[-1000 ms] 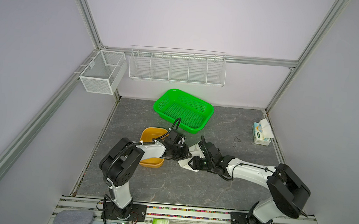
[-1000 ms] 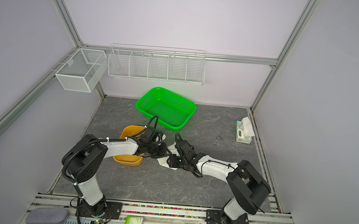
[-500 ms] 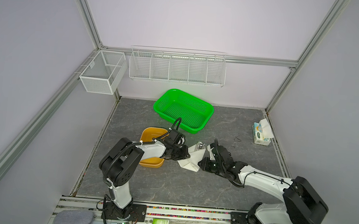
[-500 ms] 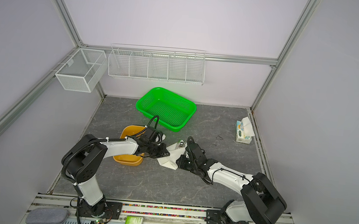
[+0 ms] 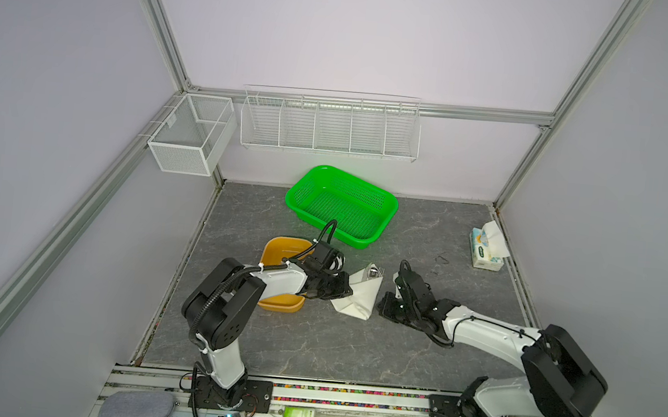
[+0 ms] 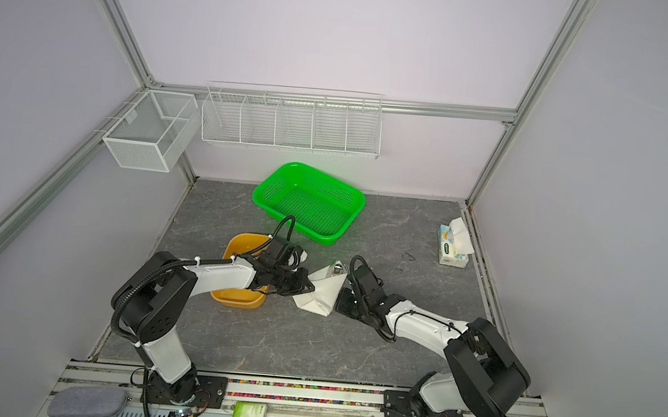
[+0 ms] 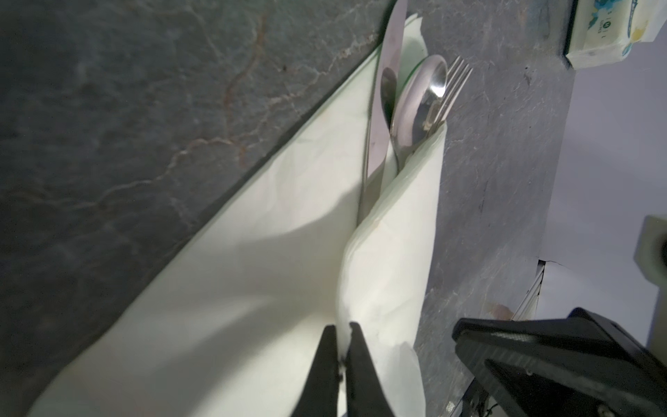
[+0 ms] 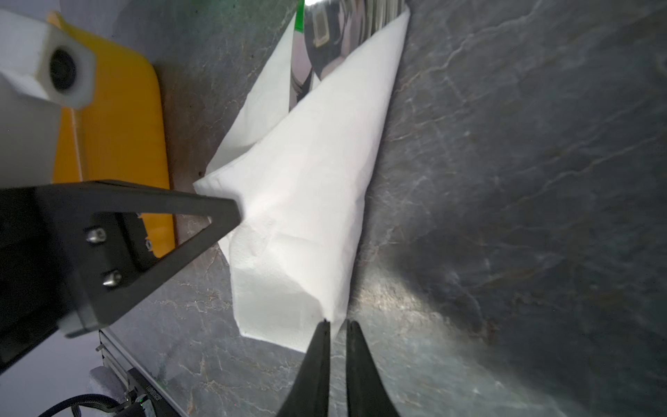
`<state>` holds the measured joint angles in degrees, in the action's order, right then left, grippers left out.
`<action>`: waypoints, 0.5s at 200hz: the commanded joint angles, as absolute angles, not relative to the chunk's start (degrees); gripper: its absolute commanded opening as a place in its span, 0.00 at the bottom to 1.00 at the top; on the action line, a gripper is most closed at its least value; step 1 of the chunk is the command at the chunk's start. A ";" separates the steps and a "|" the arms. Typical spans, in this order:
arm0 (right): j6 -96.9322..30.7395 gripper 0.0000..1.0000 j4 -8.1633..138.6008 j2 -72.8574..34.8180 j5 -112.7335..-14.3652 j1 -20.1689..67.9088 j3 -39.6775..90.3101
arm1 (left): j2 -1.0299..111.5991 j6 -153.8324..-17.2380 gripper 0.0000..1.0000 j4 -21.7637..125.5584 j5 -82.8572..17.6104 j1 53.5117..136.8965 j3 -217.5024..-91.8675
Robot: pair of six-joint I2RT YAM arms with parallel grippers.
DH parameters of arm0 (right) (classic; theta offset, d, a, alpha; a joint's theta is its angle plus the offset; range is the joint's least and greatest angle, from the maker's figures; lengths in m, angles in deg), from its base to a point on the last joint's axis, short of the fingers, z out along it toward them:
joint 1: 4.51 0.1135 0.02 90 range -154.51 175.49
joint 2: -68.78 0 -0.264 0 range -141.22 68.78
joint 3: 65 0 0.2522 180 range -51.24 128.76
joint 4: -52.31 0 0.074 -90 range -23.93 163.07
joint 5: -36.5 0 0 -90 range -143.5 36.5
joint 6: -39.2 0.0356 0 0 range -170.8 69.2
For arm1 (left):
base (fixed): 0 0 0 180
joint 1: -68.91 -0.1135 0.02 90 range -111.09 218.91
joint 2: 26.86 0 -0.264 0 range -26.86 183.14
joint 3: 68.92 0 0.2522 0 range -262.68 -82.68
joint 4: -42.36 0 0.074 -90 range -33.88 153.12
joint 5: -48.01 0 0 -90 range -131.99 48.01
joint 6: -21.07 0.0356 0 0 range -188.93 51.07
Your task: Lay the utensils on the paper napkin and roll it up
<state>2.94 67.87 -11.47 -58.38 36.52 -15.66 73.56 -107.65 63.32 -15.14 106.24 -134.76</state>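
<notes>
**Left end effector (image 7: 341, 326) pinching the folded paper napkin (image 7: 252, 270)**

The left end effector is holding its jaws closed on a raised fold of the paper napkin, gripping the sheet at its left side. The right end effector (image 8: 339, 323) is sitting low at the napkin's near right corner. Its jaws are standing almost together with a slim gap, and the paper's corner is touching the fingertips (image 8: 325, 325). Whether the paper is actually being gripped there cannot be told.

The napkin is lying on the grey surface (image 5: 311, 341) at the middle of the scene, between the two end effectors. It is just right of the yellow bowl (image 5: 278, 250) and nearer than the green basket (image 5: 391, 206). Its right flap is folding over the utensils (image 5: 374, 271), giving the paper a tapered wedge shape. The utensils are resting inside that fold with their heads poking out at the far end. In the left wrist view the knife (image 7: 391, 72), the spoon (image 7: 418, 104) and the fork (image 7: 454, 79) are showing side by side, while the paper is hiding their handles. A tissue pack (image 5: 485, 249) is sitting well apart at the far right edge.
</notes>
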 commanded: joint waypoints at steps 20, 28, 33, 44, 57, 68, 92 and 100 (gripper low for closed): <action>2.40 0.14 62.49 -12.55 -64.54 36.61 -15.18 | 72.52 -106.40 0.08 63.10 -15.23 105.92 -133.86; 2.38 0.13 61.24 -13.53 -65.57 36.76 -14.87 | 72.47 -106.33 0.08 63.14 -15.27 105.92 -133.87; 2.53 0.13 60.60 -14.10 -66.02 36.91 -14.69 | 72.43 -106.24 0.08 63.15 -15.29 105.92 -133.88; 2.64 0.13 59.31 -15.68 -67.42 37.17 -14.22 | 72.40 -106.15 0.08 63.23 -15.35 105.94 -134.00; 2.23 0.11 59.19 -17.71 -69.09 37.53 -13.00 | 72.39 -106.17 0.08 63.24 -15.30 105.92 -133.93; 1.94 0.11 58.87 -18.92 -69.22 38.21 -12.61 | 72.50 -106.33 0.08 63.07 -15.20 105.92 -133.93; 2.03 0.11 59.53 -20.87 -68.63 39.03 -12.55 | 72.38 -106.28 0.08 63.14 -15.20 105.93 -133.85; 1.62 0.11 59.89 -21.50 -68.70 39.12 -12.62 | 72.39 -106.20 0.08 63.16 -15.19 105.92 -133.91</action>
